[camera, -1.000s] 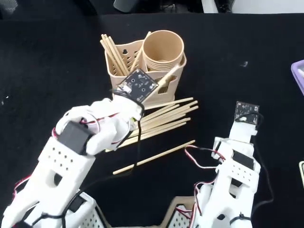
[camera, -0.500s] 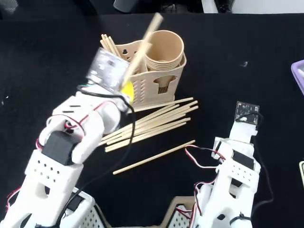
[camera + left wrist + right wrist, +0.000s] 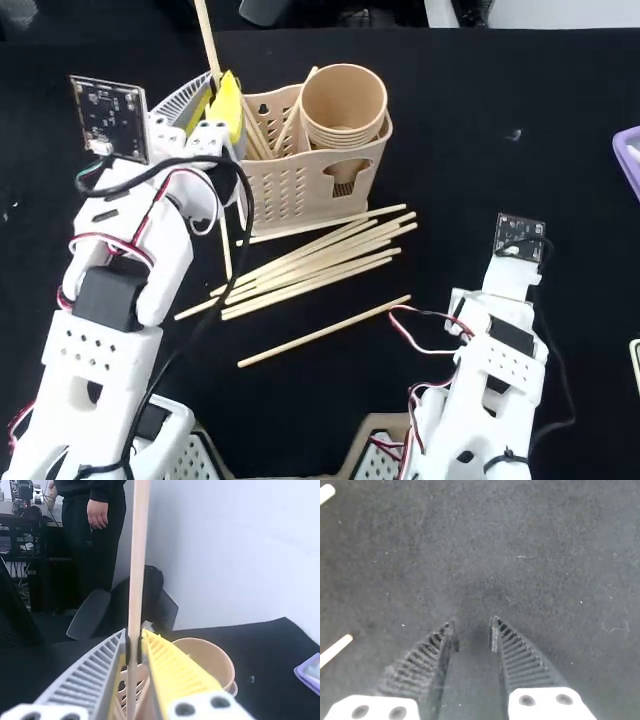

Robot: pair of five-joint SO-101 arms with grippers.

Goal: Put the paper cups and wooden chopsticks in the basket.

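Note:
My left gripper point(image 3: 212, 90) is raised just left of the beige basket point(image 3: 310, 180) and is shut on one wooden chopstick point(image 3: 207, 40), held nearly upright. In the left wrist view the chopstick point(image 3: 137, 555) is clamped between the grey and yellow fingers of that gripper point(image 3: 132, 636). A stack of paper cups point(image 3: 343, 100) point(image 3: 205, 660) stands in the basket's right compartment, and several chopsticks point(image 3: 255, 135) lean in its left one. More chopsticks point(image 3: 320, 255) lie piled on the black table in front of the basket, with one point(image 3: 325, 330) lying apart. My right gripper point(image 3: 472, 625) points down at bare table, slightly open and holding nothing.
A purple object point(image 3: 628, 160) sits at the table's right edge. The right arm point(image 3: 500, 340) stands at the front right, well clear of the chopstick pile. Two chopstick ends point(image 3: 335, 650) show at the side of the right wrist view.
My left arm swung left and up from over the basket front. The chopstick it holds turned from slanted to nearly upright. The right arm stayed still.

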